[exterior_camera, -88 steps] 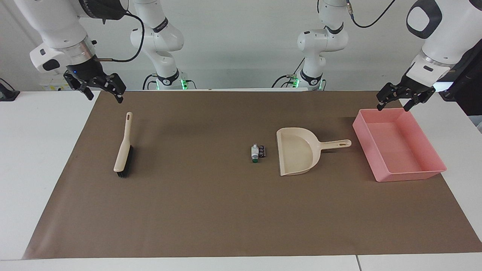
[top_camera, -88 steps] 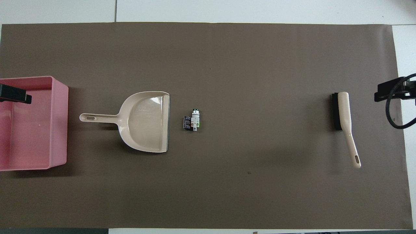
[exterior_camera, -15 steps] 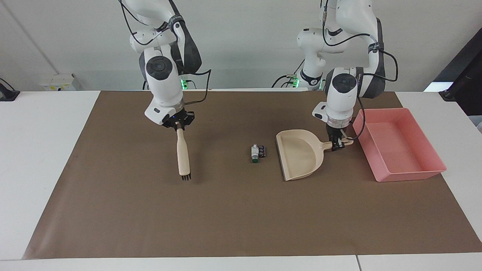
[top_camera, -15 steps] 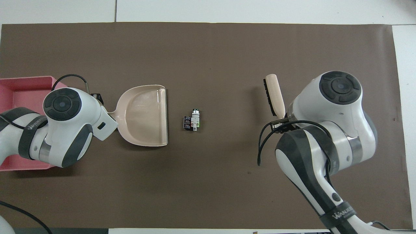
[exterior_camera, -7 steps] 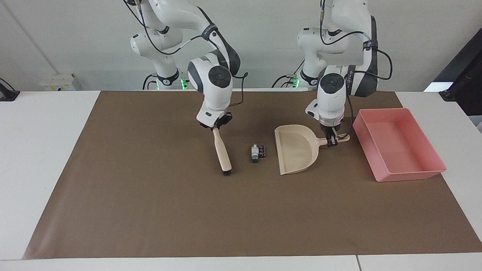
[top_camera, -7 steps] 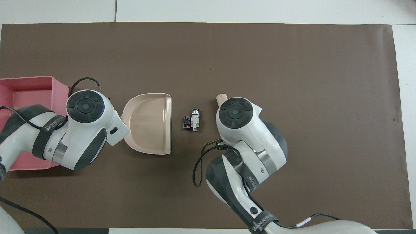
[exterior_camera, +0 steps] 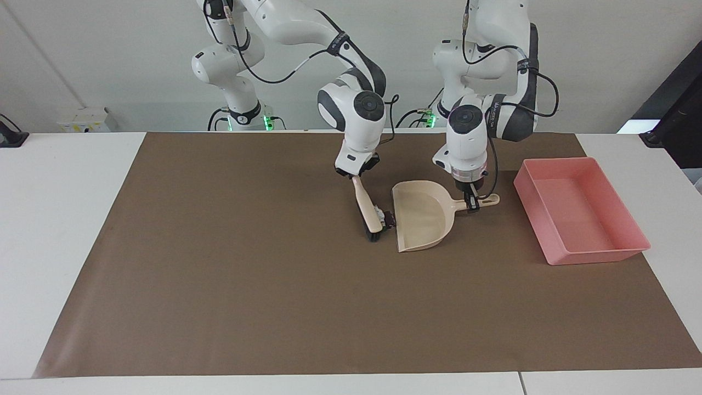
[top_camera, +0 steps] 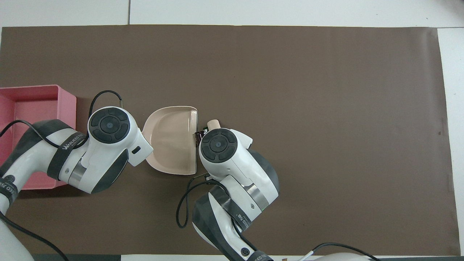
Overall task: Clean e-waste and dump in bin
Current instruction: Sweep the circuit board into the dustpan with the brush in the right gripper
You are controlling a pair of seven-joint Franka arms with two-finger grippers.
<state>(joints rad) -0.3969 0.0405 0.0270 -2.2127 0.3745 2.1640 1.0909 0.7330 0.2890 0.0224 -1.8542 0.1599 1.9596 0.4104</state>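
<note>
E-waste (exterior_camera: 388, 219) sits on the desk pinched between brush (exterior_camera: 366, 211) and dustpan (exterior_camera: 425, 216) lip, not yet scooped; right gripper (exterior_camera: 356, 175) jaws clamp the brush, left gripper (exterior_camera: 471, 204) jaws clamp the dustpan handle, bin (exterior_camera: 620, 253) empty.

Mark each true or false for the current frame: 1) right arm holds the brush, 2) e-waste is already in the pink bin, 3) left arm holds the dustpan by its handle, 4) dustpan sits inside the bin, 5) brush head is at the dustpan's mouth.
1) True: the right end effector grips the brush by its handle.
2) False: the bin holds nothing; the e-waste lies on the mat at the dustpan's lip.
3) True: the left end effector is shut on the handle of the dustpan.
4) False: the dustpan rests on the mat beside the bin.
5) True.
</note>
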